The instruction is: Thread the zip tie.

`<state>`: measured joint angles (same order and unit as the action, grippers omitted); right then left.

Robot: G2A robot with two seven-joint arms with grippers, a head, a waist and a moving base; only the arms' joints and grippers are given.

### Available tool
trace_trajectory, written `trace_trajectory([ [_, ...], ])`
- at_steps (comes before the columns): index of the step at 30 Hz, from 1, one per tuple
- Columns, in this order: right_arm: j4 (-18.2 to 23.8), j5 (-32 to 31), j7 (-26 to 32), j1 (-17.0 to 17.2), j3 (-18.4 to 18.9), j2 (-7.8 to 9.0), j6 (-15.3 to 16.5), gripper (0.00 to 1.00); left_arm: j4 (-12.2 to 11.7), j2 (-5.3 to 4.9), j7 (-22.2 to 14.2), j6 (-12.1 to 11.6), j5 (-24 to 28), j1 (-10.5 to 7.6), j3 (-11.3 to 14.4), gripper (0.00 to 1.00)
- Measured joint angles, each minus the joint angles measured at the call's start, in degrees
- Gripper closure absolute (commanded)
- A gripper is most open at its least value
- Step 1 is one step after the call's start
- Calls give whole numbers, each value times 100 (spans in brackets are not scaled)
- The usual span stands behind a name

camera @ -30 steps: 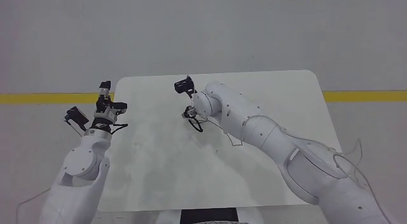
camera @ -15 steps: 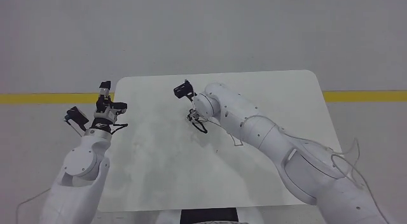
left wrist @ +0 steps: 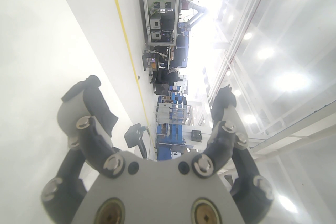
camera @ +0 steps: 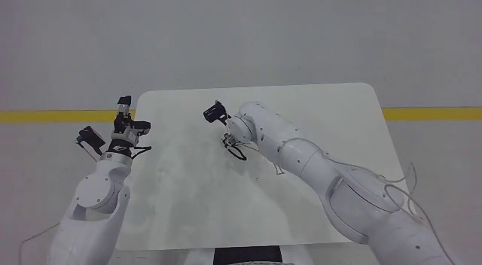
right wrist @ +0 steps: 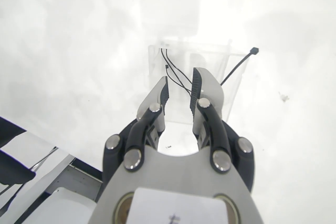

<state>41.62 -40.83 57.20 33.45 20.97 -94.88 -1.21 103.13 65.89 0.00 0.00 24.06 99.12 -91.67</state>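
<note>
**Asker:** What lies nearest you?

**Me:** One white table (camera: 173, 205), with my right arm over it and my left arm beside it.

**Asker:** And your claws, how many, and how do they stand?

**Me:** Two. My left claw (left wrist: 157, 84) hangs at the table's left edge, its two fingers spread wide on open air. My right claw (right wrist: 180, 75) is out over the middle of the table, pointing down at it. Its two fingers are apart, with a clear gap between the pads, and they pinch nothing.

**Asker:** Where is the zip tie?

**Me:** Just past my right fingertips. One black zip tie (right wrist: 237, 67) leans out to one side, its square head raised over the rim of a clear box (right wrist: 210, 50). Thin black strands (right wrist: 183, 83) cross the gap between my right fingers and slip behind one pad. I count three of them, and there is a small head beside them. Whether they are one tie looped or several ties, I cannot tell. They touch neither pad that I can see.

**Asker:** How many boxes?

**Me:** One. It is see-through, stands on the table, and holds the ties.

**Asker:** And beyond the table?

**Me:** Grey floor with two yellow lines (camera: 422, 113) across it. One runs level with the table's far half, the other is much farther off.
</note>
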Motion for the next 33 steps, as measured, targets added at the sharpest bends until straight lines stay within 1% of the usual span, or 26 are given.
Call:
trace_trajectory([
  [6, -304, -157, -106, -49, -43, -159, 63, 83, 0, 0, 0, 0, 0, 0, 0, 0],
  [10, -490, -226, -87, -54, -84, -265, 189, 82, 0, 0, 0, 0, 0, 0, 0, 0],
  [12, -594, -240, -101, -57, -86, -318, 240, 84, 0, 0, 0, 0, 0, 0, 0, 0],
  [17, -808, -267, -140, -78, -76, -437, 357, 84, 0, 0, 0, 0, 0, 0, 0, 0],
  [19, -881, -266, -146, -82, -68, -476, 405, 82, 0, 0, 0, 0, 0, 0, 0, 0],
  [24, -1100, -282, -157, -90, -53, -584, 491, 88, 0, 0, 0, 0, 0, 0, 0, 0],
  [27, -1208, -292, -192, -98, -35, -644, 490, 90, 0, 0, 0, 0, 0, 0, 0, 0],
  [29, -1278, -294, -237, -100, -16, -683, 466, 94, 0, 0, 0, 0, 0, 0, 0, 0],
  [33, -1403, -325, -258, -115, 6, -751, 455, 94, 0, 0, 0, 0, 0, 0, 0, 0],
])
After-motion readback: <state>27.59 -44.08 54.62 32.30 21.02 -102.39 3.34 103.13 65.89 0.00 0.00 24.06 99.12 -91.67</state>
